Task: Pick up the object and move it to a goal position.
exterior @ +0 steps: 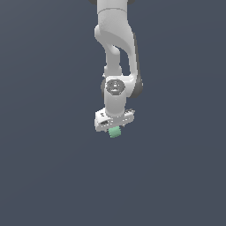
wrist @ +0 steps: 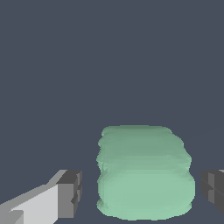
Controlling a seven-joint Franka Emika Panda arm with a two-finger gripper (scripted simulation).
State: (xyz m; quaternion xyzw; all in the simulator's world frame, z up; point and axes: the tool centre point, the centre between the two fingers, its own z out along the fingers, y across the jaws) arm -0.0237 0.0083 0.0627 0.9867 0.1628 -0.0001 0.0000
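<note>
- Wrist view: the gripper (wrist: 142,192) is seen with its two dark-tipped fingers (wrist: 70,192) spread apart, and the mint-green cube (wrist: 144,173) is placed between them.
- A clear gap is shown between the cube and the finger that joins the white link, and a narrower one at the other finger; nothing is gripped, so the jaws are held open around the cube without contact.
- The cube's faces are rendered plain and matte, with slightly wavy edges; it is narrower than the finger spread.
- Exterior view: the gripper (exterior: 114,129) is pointed downward near the middle of the scene, and the cube (exterior: 115,132) is seen just beneath the white hand, partly hidden by it.
- Whether the cube rests on the dark grey floor (exterior: 48,176) cannot be judged with certainty from this angle, though it appears to.
- The white arm (exterior: 115,48) is seen rising from the hand to the top edge of the picture.
</note>
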